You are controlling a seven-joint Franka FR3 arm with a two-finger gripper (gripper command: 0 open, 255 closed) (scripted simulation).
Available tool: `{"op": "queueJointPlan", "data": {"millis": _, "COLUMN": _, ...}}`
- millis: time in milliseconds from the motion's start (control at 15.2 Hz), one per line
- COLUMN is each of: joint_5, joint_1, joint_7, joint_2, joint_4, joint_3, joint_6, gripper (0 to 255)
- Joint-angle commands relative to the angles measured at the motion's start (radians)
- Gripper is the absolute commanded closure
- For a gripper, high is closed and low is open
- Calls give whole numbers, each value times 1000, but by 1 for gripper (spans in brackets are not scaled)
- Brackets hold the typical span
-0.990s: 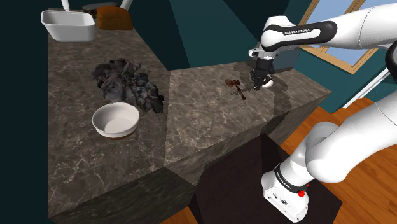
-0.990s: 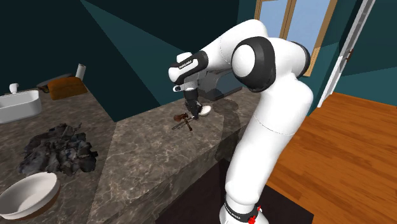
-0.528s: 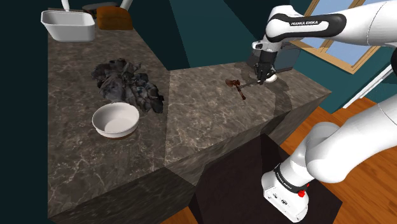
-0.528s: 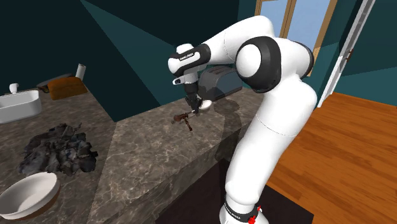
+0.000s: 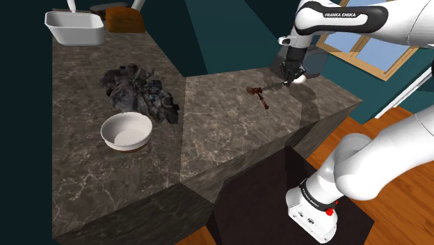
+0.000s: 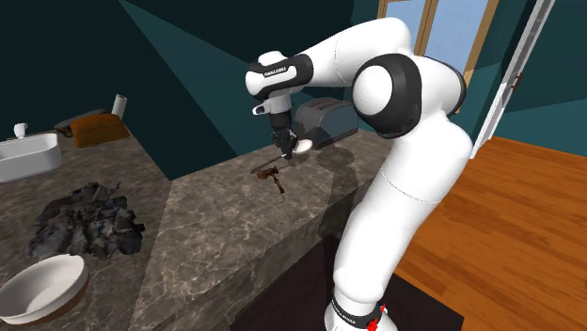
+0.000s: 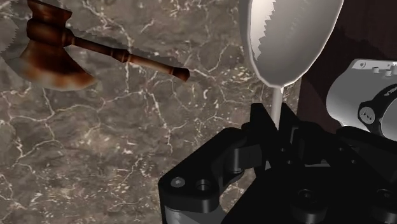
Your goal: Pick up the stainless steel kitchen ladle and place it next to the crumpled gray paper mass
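The dark marbled surface (image 5: 222,139) carries a small axe (image 5: 259,94) with a rusty-brown head, and everything else is placed from it. The white arm (image 5: 341,17) reaches over the surface above the axe, a little to the shoulder view's right of it. The crumpled grey paper (image 5: 139,94) lies well apart from the axe, to the shoulder view's left of it. A white tub (image 5: 74,28) stands farther from the axe than the paper does, at the surface's far end. A white bowl (image 5: 126,131) sits on that same side of the axe, just beside the paper. A grey appliance (image 6: 325,120) stands near the axe, behind the arm's hand. The ladle (image 7: 289,38), pale with a thin handle, hangs near the axe and off the surface, its bowl pointing away from the hand. The black pincer (image 7: 275,124) is clenched on the ladle's handle, near the axe and above it.
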Motion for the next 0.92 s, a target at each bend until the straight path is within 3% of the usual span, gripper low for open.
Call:
{"op": "queueJointPlan", "data": {"millis": 0, "joint_5": 8, "joint_1": 14, "joint_7": 40, "joint_2": -13, "joint_4": -9, "joint_3": 27, "joint_6": -9, "gripper": 255}}
{"op": "queueJointPlan", "data": {"millis": 858, "joint_5": 133, "joint_1": 148, "joint_7": 338, "joint_2": 8, "joint_4": -15, "joint_3": 223, "joint_6": -5, "gripper": 255}}
